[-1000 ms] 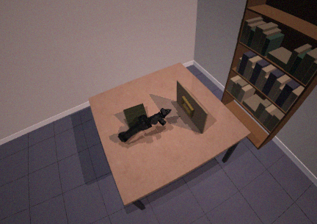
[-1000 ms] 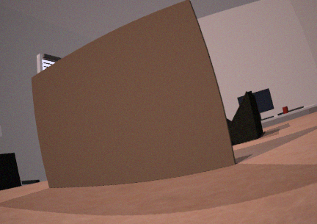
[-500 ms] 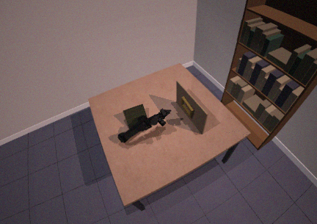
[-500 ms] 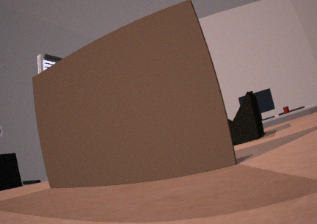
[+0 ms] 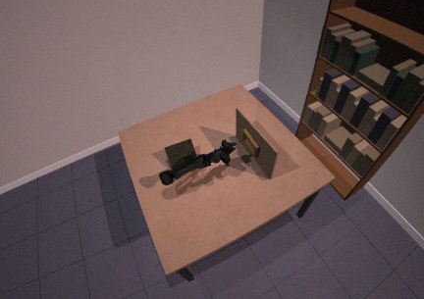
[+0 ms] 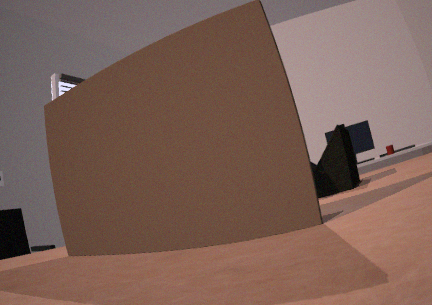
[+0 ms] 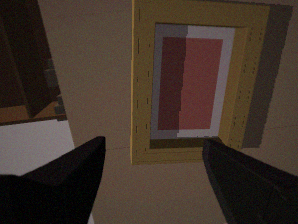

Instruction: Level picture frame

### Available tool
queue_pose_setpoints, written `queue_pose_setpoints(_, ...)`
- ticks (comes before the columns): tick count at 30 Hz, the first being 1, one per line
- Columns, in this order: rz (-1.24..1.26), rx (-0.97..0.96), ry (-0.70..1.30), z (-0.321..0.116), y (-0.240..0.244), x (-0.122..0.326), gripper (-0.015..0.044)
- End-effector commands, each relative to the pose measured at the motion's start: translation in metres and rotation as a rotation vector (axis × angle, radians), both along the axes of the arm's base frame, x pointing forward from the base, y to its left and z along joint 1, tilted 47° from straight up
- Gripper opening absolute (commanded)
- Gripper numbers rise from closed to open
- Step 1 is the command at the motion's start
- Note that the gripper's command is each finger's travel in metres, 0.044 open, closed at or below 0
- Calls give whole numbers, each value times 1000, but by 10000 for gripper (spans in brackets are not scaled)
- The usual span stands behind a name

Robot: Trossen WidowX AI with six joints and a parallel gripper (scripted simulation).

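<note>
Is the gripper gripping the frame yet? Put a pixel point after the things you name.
No, the gripper (image 5: 230,152) (image 7: 155,146) stands open, with the yellow picture frame (image 5: 250,142) (image 7: 141,90) beyond its fingertips.

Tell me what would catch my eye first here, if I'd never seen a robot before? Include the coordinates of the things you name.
Probably the yellow frame (image 5: 251,142) (image 7: 142,90) with its red picture, on the front of an upright board (image 5: 266,153) (image 6: 180,141) (image 7: 100,90) on the table (image 5: 211,226) (image 6: 370,241). Next, the black arm (image 5: 188,167), stretched across the tabletop toward it. Beyond the table, a tall bookcase (image 5: 320,62) stands full of books.
</note>
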State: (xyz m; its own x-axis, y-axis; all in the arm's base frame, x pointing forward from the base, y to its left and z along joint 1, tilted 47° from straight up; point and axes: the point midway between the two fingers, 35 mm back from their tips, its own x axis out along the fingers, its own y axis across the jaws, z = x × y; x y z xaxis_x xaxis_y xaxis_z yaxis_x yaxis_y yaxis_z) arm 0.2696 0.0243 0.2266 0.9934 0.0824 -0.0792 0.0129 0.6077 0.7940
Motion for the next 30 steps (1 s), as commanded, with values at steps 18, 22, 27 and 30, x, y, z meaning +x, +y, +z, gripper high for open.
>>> queue_pose_setpoints(18, 6, -18, -19, 2, 0, 5, 260)
queue_pose_setpoints(22, 6, -18, -20, 5, 1, 24, 260)
queue_pose_setpoints(27, 6, -18, -22, 2, 5, 62, 260)
queue_pose_setpoints(30, 6, -18, -23, -2, 6, 80, 260)
